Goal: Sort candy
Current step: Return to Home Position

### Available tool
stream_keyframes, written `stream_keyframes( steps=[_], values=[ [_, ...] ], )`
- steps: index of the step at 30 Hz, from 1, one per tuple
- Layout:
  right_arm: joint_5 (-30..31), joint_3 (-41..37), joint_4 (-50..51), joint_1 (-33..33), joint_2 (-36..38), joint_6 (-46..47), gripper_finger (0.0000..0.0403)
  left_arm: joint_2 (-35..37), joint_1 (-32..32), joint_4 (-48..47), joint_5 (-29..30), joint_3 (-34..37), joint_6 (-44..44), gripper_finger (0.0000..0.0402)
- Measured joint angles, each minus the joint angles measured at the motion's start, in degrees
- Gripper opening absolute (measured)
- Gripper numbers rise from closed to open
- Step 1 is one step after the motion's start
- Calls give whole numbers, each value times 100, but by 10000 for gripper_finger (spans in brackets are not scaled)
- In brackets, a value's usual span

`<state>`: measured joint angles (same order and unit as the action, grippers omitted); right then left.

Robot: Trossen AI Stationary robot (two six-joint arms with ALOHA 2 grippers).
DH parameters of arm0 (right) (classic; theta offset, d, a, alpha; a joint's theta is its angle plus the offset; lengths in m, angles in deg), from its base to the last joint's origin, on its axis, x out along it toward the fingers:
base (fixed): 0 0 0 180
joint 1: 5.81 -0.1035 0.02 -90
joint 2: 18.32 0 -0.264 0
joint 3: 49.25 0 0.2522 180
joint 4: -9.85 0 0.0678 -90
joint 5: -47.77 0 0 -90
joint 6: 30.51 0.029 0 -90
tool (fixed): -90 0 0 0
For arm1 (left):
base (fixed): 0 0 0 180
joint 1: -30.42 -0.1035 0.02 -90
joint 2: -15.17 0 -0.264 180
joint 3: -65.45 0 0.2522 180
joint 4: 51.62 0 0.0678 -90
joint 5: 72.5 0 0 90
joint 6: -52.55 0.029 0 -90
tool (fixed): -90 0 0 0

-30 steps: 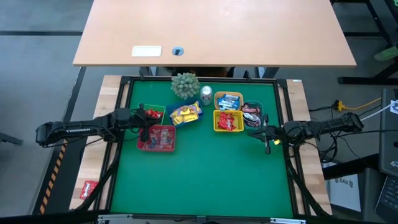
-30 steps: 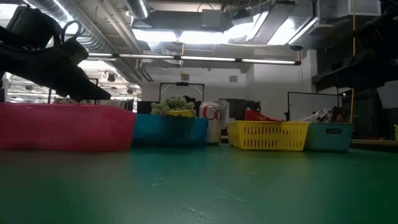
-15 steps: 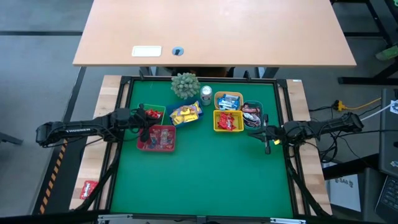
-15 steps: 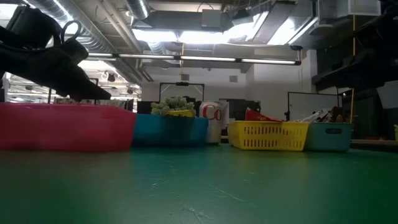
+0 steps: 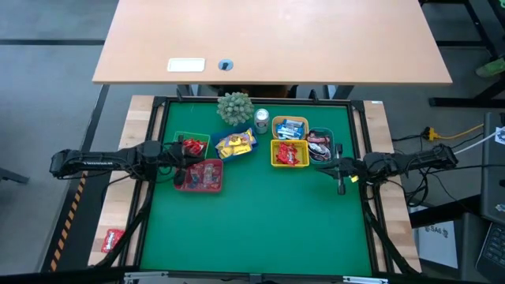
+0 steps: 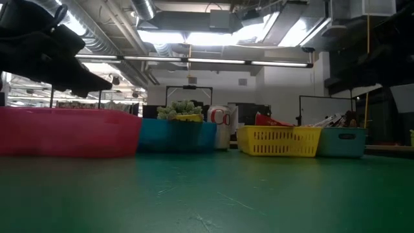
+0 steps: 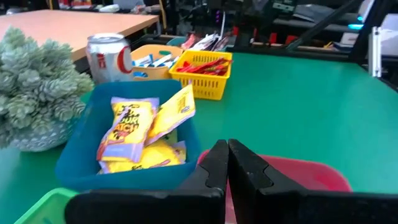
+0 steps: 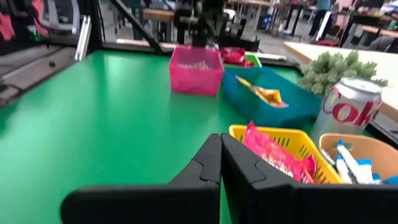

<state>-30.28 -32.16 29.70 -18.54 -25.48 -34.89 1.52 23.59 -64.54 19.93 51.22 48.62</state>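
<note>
Hovering with the left jaws clenched on nothing above the edge of the square pink plastic bin (image 6: 65, 133), red-wrapped candy (image 5: 203, 177) lying inside it beneath them. Just ahead of those jaws, yellow candy packs (image 7: 146, 134) piled in the square blue plastic bin (image 7: 118, 177); farther ahead, red candy (image 7: 202, 62) in the yellow mesh basket (image 7: 205, 87). Keeping the right jaws pressed together and empty, just short of that basket, with blue-and-white candy (image 8: 345, 162) in the round-cornered orange bin (image 8: 373, 146) beyond it.
</note>
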Motion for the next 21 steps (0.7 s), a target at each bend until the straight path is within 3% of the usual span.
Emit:
stream_keyframes(
  steps=[10, 21],
  values=[
    [0, 0, 2, 0, 629, 0, 5, 349, 273, 0, 0, 0, 1, 0],
    [0, 0, 0, 0, 702, 0, 5, 927, 485, 2, 0, 0, 1, 0]
  ],
)
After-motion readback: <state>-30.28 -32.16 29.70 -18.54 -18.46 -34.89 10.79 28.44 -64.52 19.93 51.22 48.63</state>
